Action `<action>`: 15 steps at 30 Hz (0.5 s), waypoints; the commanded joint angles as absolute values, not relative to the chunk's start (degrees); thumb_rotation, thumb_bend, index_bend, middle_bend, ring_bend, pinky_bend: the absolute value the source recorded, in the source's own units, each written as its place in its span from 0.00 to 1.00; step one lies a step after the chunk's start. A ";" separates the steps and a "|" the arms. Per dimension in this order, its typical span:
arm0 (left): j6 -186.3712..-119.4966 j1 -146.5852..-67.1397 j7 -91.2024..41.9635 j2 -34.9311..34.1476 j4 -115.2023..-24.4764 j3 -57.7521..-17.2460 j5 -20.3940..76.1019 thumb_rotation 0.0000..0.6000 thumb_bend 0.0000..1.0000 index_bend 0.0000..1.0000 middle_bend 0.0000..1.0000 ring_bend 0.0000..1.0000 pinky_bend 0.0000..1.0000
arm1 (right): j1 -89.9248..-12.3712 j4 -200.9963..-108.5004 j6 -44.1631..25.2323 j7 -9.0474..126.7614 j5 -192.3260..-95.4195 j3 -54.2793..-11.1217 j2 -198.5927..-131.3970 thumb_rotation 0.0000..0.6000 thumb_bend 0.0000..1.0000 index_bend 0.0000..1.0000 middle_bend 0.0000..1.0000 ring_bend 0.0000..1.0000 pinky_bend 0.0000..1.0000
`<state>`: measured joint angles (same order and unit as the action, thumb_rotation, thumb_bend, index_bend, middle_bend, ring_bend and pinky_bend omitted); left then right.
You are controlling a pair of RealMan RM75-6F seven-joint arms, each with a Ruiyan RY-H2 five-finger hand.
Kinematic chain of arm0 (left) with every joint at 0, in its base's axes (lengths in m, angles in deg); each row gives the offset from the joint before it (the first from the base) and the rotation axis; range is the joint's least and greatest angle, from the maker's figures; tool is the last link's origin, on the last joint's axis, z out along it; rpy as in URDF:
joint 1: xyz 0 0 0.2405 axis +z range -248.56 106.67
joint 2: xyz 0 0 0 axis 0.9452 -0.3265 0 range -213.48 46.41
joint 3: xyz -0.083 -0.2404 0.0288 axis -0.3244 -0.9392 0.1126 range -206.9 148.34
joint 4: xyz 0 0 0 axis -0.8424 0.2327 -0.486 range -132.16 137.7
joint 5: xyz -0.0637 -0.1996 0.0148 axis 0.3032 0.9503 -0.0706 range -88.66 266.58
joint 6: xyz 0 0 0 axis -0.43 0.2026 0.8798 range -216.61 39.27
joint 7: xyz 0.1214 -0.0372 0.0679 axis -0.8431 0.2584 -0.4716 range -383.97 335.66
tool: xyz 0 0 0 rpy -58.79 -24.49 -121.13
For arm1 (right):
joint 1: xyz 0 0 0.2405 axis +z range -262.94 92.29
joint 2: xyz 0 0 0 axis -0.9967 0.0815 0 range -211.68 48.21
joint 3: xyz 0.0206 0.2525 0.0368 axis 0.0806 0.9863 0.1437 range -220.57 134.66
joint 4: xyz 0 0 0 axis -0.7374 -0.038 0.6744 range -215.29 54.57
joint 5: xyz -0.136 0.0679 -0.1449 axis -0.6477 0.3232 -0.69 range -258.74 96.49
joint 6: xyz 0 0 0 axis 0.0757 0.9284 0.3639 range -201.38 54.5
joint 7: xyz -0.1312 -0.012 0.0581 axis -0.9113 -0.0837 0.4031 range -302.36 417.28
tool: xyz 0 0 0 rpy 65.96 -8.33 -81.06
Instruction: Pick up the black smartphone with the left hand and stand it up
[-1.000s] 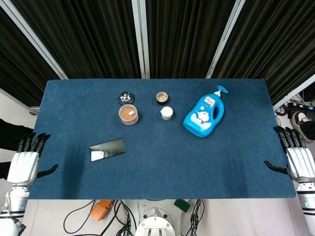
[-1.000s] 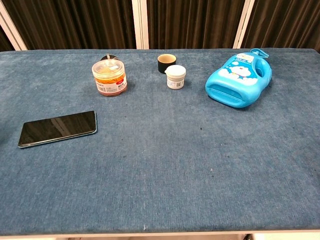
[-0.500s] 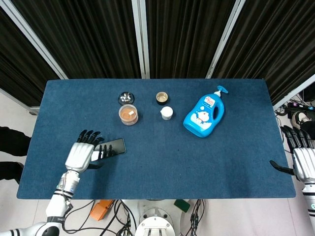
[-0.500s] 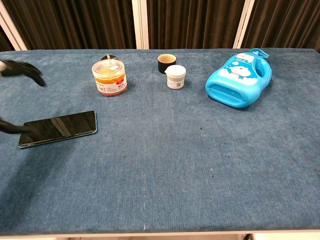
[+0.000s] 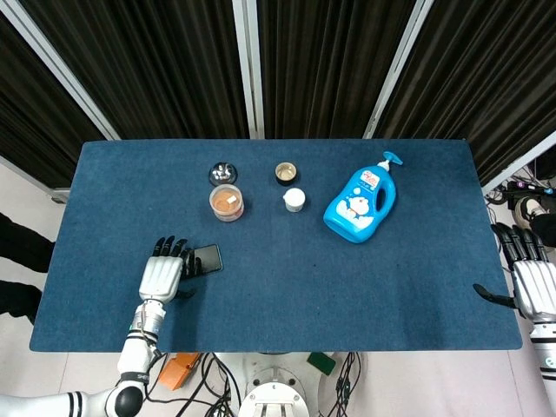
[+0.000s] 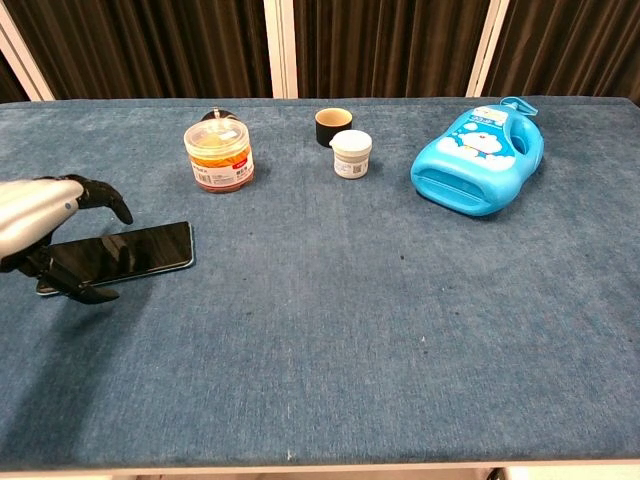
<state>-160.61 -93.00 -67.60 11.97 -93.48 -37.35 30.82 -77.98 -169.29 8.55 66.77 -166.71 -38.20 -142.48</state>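
Now the left hand sits over the phone, fingers apart, not holding it. The phone lies flat on the table. The right hand is spread wide by the table's edge.

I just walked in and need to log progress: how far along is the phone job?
Done: the left hand has reached the black smartphone. In hand: its fingers curl around the phone's near end; a firm grip isn't clear. Left: the phone lies flat on the table, so lifting and standing it remain.
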 commanded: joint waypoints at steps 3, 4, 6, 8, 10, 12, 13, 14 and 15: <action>-161.36 -93.57 -67.68 13.65 -91.32 -37.74 32.79 1.00 0.17 0.28 0.10 0.00 0.01 | -77.94 -169.14 8.34 66.83 -166.55 -38.22 -142.56 1.00 0.23 0.04 0.12 0.00 0.07; -161.49 -93.60 -67.50 13.82 -91.06 -37.77 32.93 1.00 0.17 0.29 0.10 0.00 0.01 | -77.93 -169.09 8.32 66.82 -166.54 -38.23 -142.57 1.00 0.23 0.04 0.12 0.00 0.07; -161.66 -93.70 -67.18 14.11 -90.51 -37.75 33.22 1.00 0.18 0.29 0.10 0.00 0.01 | -77.91 -169.02 8.25 66.80 -166.49 -38.23 -142.64 1.00 0.23 0.04 0.12 0.00 0.07; -161.59 -93.87 -67.06 14.26 -90.14 -37.76 33.72 1.00 0.18 0.29 0.10 0.00 0.01 | -77.86 -168.98 8.09 66.80 -166.41 -38.24 -142.66 1.00 0.23 0.04 0.12 0.00 0.07; -161.53 -94.07 -67.15 14.39 -89.80 -37.75 34.14 1.00 0.19 0.29 0.10 0.00 0.01 | -77.81 -168.97 8.00 66.77 -166.37 -38.22 -142.66 1.00 0.23 0.04 0.12 0.00 0.07; -161.45 -94.29 -67.26 14.53 -89.50 -37.71 34.63 1.00 0.19 0.29 0.10 0.00 0.01 | -77.78 -168.95 7.95 66.80 -166.30 -38.20 -142.68 1.00 0.23 0.04 0.12 0.00 0.07; -161.36 -94.38 -67.29 14.59 -89.36 -37.67 34.86 1.00 0.19 0.29 0.10 0.00 0.01 | -77.78 -168.92 7.92 66.81 -166.27 -38.20 -142.69 1.00 0.23 0.04 0.12 0.00 0.07; -161.31 -94.49 -67.29 14.67 -89.10 -37.66 35.12 1.00 0.19 0.29 0.10 0.00 0.01 | -77.77 -168.88 7.83 66.79 -166.22 -38.21 -142.70 1.00 0.23 0.04 0.12 0.00 0.07; -161.23 -94.59 -67.30 14.76 -88.88 -37.63 35.30 1.00 0.19 0.29 0.10 0.00 0.01 | -77.75 -168.87 7.76 66.78 -166.18 -38.21 -142.70 1.00 0.23 0.04 0.12 0.00 0.07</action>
<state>-161.29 -94.50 -67.28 14.68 -88.99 -37.65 35.19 -77.76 -168.88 7.78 66.79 -166.20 -38.21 -142.70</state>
